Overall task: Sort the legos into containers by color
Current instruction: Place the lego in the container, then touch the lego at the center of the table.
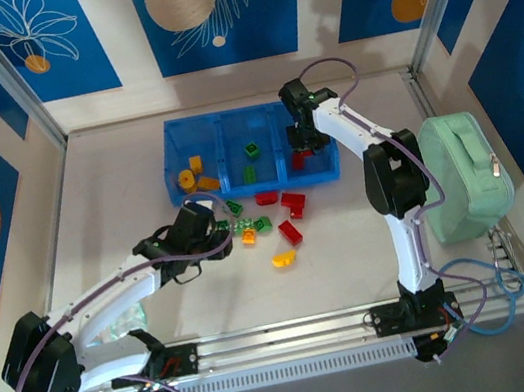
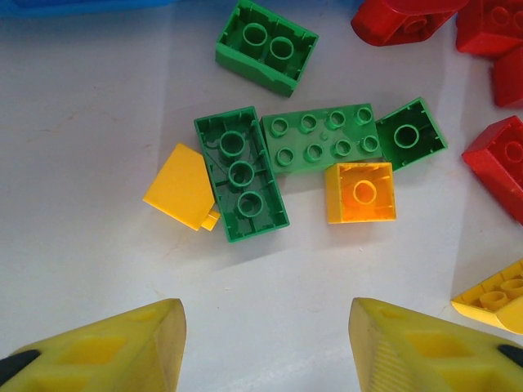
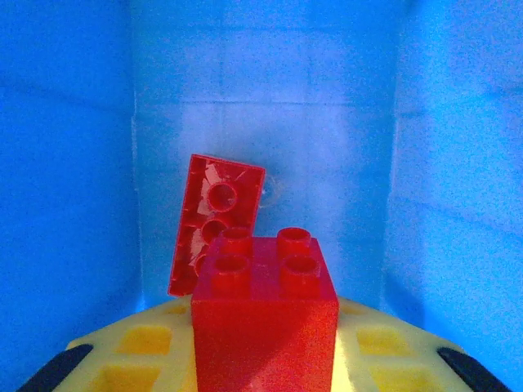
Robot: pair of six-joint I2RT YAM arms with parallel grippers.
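1. Tray on bench, three compartments: yellow legos left, green brick middle
2. In tray's right compartment, right gripper clenched on red brick, second red brick beyond
3. Just before tray, left gripper released, spread wide apart, above loose green legos and orange brick

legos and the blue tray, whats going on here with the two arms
Two robot arms are sorting legos by color into a blue tray. The right pincer holds a red brick over the tray's right compartment, where a second red brick lies tilted. The left pincer hovers open above loose green bricks and yellow bricks on the table. The left compartment has yellow-orange pieces, the middle one green pieces.
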